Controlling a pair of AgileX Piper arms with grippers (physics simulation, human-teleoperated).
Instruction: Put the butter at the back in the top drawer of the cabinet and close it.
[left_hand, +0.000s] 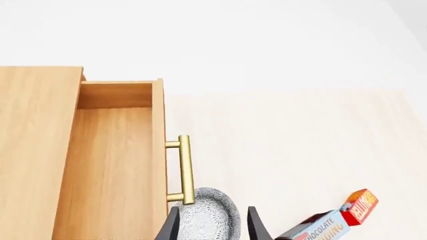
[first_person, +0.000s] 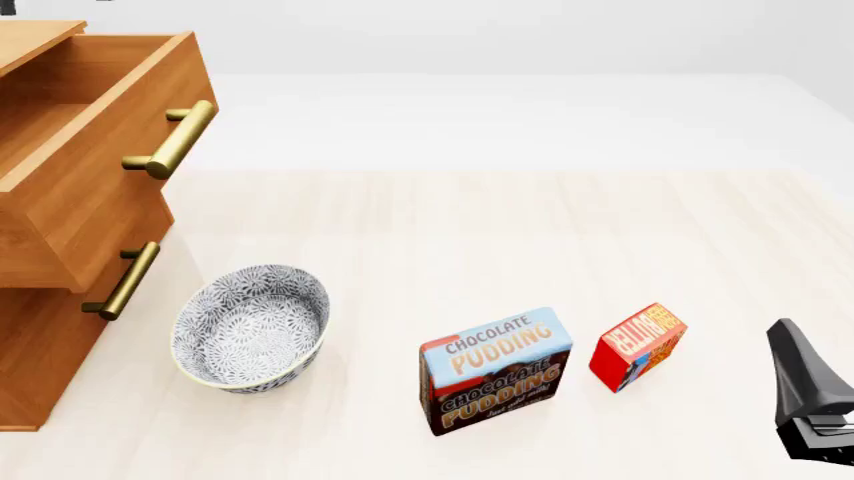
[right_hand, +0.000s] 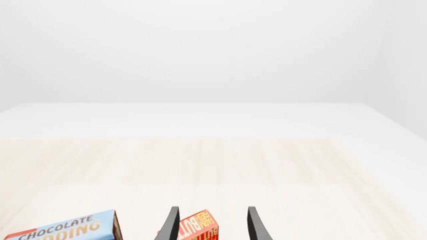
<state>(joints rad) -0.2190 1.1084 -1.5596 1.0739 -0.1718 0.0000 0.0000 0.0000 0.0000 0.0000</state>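
Observation:
The butter, a small red box with orange lettering, stands on the table right of the pudding box. In the right wrist view the butter shows in the gap between my right gripper's open fingers. The front view shows this gripper low at the right edge, apart from the box. The cabinet stands at the left with its top drawer pulled out and nothing inside. My left gripper is open above the bowl, near the drawer's brass handle. Only its fingertips show in the front view, at the top left edge.
A patterned grey bowl sits on the table just in front of the cabinet's lower drawers. The brown-and-blue Chocolate Pudding box stands between the bowl and the butter. Pale tabletop stretches behind them.

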